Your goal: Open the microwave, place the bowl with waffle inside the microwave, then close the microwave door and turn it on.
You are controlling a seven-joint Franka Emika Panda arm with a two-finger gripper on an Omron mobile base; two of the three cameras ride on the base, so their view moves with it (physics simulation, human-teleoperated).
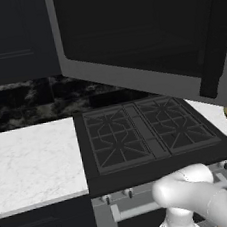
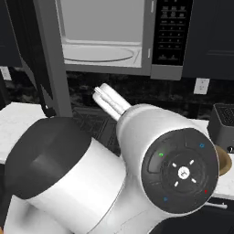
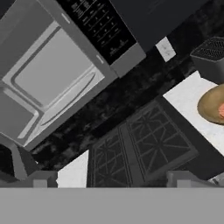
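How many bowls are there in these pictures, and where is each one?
1. The wooden bowl sits on the white counter right of the stove, with the waffle inside. Others may be hidden behind the arm.

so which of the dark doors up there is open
The microwave door, grey-framed with dark glass, swung out over the stove; the plain cabinet doors are shut.

Bowl (image 3: 214, 105) cut off by right edge in hand view; in left base view just a sliver at right edge. Waffle (image 3: 222, 110) barely a pink speck at the edge, grid too small to tell. Microwave door (image 1: 141, 36) cropped at top. Button panel (image 2: 172, 27) labels unreadable.
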